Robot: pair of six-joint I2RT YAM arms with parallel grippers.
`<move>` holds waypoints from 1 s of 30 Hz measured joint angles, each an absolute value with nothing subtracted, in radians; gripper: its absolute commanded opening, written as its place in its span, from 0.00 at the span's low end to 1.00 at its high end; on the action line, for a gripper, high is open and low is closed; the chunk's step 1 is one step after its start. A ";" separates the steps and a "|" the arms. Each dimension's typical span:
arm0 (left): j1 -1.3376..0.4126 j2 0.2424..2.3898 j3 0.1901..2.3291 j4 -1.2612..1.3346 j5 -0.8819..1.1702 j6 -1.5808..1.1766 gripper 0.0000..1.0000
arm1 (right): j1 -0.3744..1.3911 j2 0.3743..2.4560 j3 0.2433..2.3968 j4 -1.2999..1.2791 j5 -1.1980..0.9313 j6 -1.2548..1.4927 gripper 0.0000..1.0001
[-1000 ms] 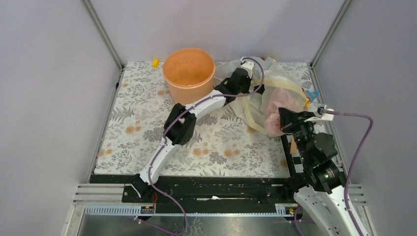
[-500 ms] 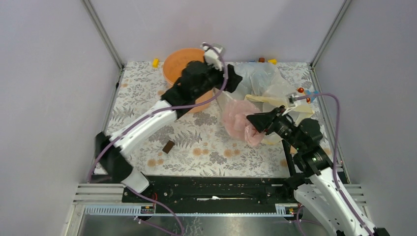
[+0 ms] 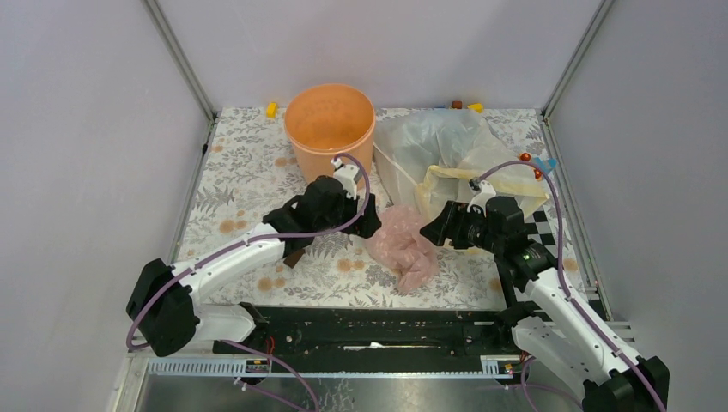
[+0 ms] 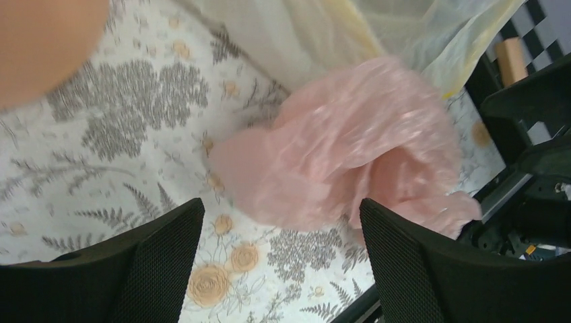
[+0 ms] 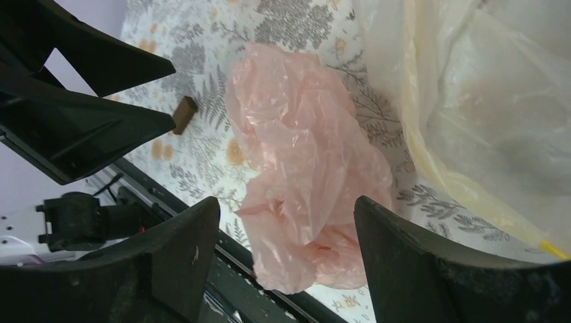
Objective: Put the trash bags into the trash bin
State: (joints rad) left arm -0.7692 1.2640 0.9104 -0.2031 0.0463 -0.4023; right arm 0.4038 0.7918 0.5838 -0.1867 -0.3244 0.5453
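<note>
The left tool [image 3: 367, 223] stands with its jaws wide apart and nothing in them, well above the tabletop [image 3: 232, 172]. Facing it from the other side, the right tool [image 3: 434, 230] is spread just as wide and also holds nothing. Between the two lies the pink bag [image 3: 402, 247], crumpled in a loose heap on the floral cloth, with its lower end close to the black rail along the near edge. In both wrist views it fills the gap between the fingers.

The peach-orange bucket [image 3: 330, 129] stands upright at the back, hard against the rear edge and apart from the pink bag. Just beside it on the right is the clear whitish bag [image 3: 429, 137], and the pale yellow bag [image 3: 485, 182] spreads towards the right wall. A small brown block [image 5: 183, 114] lies near the left arm. The left half of the cloth is the open ground.
</note>
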 measured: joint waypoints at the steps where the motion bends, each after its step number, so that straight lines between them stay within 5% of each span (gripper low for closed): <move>1: -0.769 1.264 0.889 -0.205 0.051 -0.412 0.90 | 0.404 0.790 0.584 -0.207 -0.326 0.530 0.80; 12: -0.769 1.314 0.797 -0.033 0.147 -0.461 0.92 | 0.534 0.878 0.587 -0.319 -0.321 0.440 0.76; 17: -0.769 1.403 0.769 0.089 0.174 -0.479 0.84 | 0.627 0.944 0.607 -0.321 -0.285 0.428 0.47; 20: -0.769 1.460 0.759 0.160 0.176 -0.492 0.71 | 0.633 0.962 0.609 -0.323 -0.258 0.421 0.22; 23: -0.769 1.515 0.758 0.215 0.175 -0.513 0.36 | 0.634 0.964 0.609 -0.324 -0.248 0.419 0.00; 26: -0.769 1.557 0.759 0.243 0.157 -0.537 0.02 | 0.634 0.964 0.611 -0.325 -0.250 0.414 0.00; 30: -0.748 1.571 0.757 0.231 0.107 -0.547 0.00 | 0.635 0.941 0.628 -0.348 -0.207 0.417 0.00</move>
